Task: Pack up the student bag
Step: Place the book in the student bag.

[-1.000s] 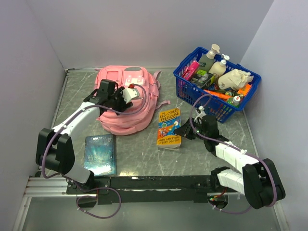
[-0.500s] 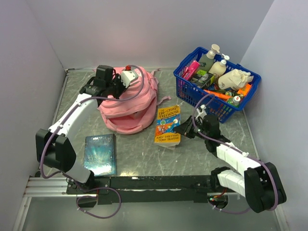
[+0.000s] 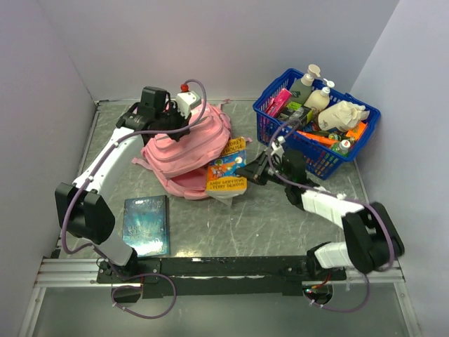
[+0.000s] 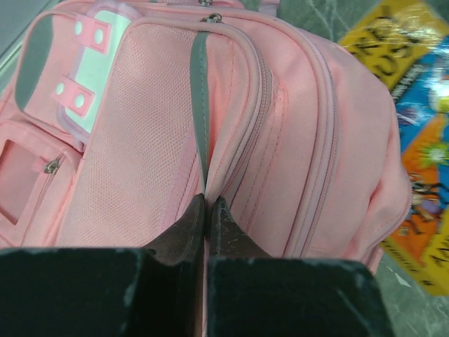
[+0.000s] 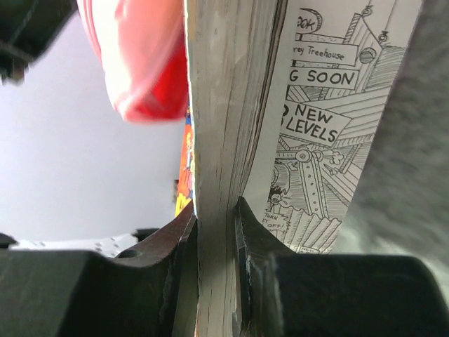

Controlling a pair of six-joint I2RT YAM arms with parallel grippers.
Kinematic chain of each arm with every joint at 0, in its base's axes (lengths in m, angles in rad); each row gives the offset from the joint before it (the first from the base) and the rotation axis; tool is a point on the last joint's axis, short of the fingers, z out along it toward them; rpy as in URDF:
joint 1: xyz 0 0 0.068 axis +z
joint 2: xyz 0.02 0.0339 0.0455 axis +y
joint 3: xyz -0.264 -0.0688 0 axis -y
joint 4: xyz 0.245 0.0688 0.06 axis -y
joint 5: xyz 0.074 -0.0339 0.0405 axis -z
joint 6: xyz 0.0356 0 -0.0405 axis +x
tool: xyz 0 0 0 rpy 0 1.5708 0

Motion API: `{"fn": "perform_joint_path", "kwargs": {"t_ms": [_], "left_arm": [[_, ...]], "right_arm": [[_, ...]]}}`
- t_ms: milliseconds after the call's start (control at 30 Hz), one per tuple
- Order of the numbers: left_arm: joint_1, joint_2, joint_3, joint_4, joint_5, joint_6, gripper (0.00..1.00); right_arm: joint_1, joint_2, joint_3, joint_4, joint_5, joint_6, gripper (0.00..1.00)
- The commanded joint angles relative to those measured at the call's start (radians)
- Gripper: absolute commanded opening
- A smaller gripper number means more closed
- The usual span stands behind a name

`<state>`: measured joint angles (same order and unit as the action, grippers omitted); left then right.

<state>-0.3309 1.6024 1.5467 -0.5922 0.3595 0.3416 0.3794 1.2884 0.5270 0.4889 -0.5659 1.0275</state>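
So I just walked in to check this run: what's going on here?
The left gripper is shut on a fold of fabric on the student bag. The right gripper holds a colourful paperback by its edge, with the far end at the bag's mouth. A dark book lies apart, not yet packed.

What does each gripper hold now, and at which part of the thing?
The left gripper pinches the student bag at a fold of pink fabric below its grey strip. The right gripper clamps the book on the edge of its pages.
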Motion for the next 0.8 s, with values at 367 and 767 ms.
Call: {"fn": "perform_joint_path", "kwargs": {"t_ms": [367, 767], "left_arm": [[-0.008, -0.035, 0.085, 0.014, 0.219, -0.104, 0.01], [0.029, -0.027, 0.055, 0.029, 0.263, -0.111, 0.01]], "right_arm": [[0.237, 0.374, 0.428, 0.100, 0.587, 0.109, 0.00], [0.293, 0.387, 0.447, -0.027, 0.571, 0.002, 0.87]]}}
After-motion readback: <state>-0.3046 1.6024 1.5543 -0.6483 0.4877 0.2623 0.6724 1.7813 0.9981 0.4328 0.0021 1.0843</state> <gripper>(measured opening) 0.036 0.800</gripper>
